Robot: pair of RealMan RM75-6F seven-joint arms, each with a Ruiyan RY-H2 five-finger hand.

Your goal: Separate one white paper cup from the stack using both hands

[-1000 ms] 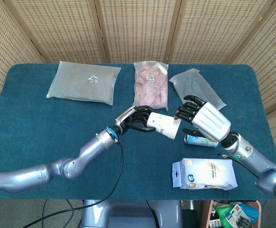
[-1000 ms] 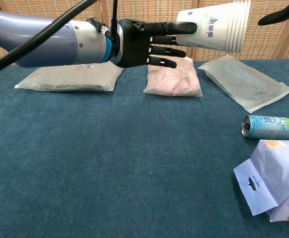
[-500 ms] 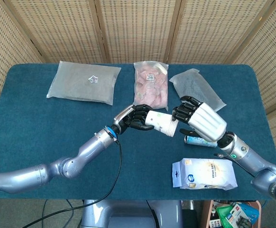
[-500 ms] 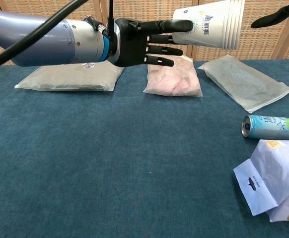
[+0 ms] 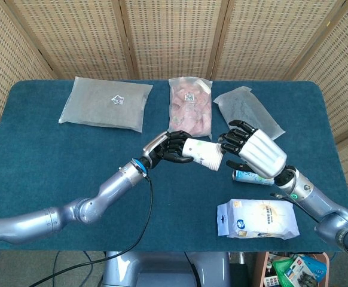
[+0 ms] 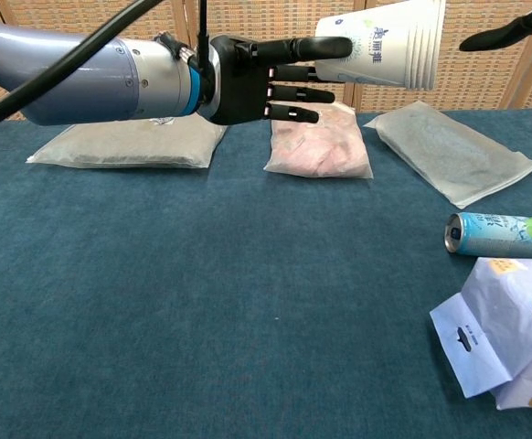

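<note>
A stack of white paper cups (image 5: 203,153) lies sideways in the air above the table's middle, rims pointing right. My left hand (image 5: 169,148) grips its closed end, thumb on top of the cups (image 6: 385,43) and the other fingers stretched below (image 6: 293,91). My right hand (image 5: 252,149) hovers just right of the rims with its dark fingers (image 5: 235,139) spread and holding nothing. In the chest view only one fingertip (image 6: 504,30) of it shows, a short gap away from the rims.
On the blue table (image 5: 54,155) lie a grey pouch (image 5: 105,103), a pink meat pack (image 5: 190,106) and a second grey pouch (image 5: 247,110) along the back. A drink can (image 6: 504,233) and a white bag (image 6: 513,338) lie front right, under my right arm.
The cup stack has shifted slightly left and tipped its rims slightly up in my left hand. My right hand has moved slightly left with it, the gap to the rims about the same.
</note>
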